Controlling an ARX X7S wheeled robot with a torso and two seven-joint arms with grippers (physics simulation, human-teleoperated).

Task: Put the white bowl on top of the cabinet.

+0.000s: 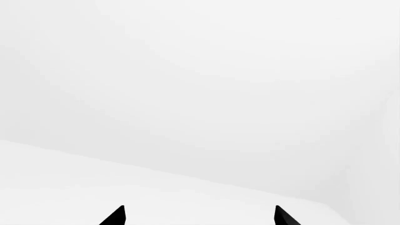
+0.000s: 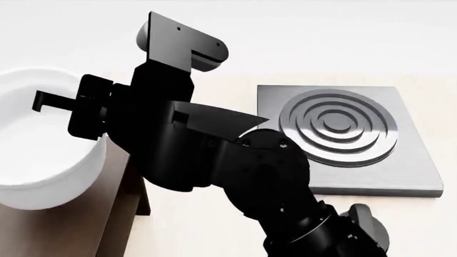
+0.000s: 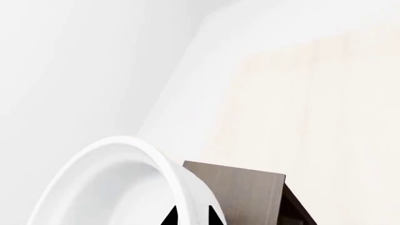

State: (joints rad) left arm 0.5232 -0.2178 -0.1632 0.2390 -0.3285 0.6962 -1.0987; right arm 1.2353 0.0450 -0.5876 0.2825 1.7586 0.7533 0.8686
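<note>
The white bowl (image 2: 36, 160) is at the far left of the head view, over the top of the dark brown cabinet (image 2: 78, 230); I cannot tell whether it rests on it. My right arm reaches across from the lower right, and my right gripper (image 2: 53, 101) is at the bowl's near rim. In the right wrist view the right gripper (image 3: 192, 216) has its jaws close together on either side of the bowl's rim (image 3: 156, 164), with the cabinet top (image 3: 250, 197) behind. My left gripper (image 1: 200, 216) is open and empty, facing plain white; it is out of the head view.
A grey square stove plate (image 2: 343, 134) with raised rings lies on the light wooden table (image 2: 192, 230) to the right of the cabinet. My right arm's black links cover the middle of the head view.
</note>
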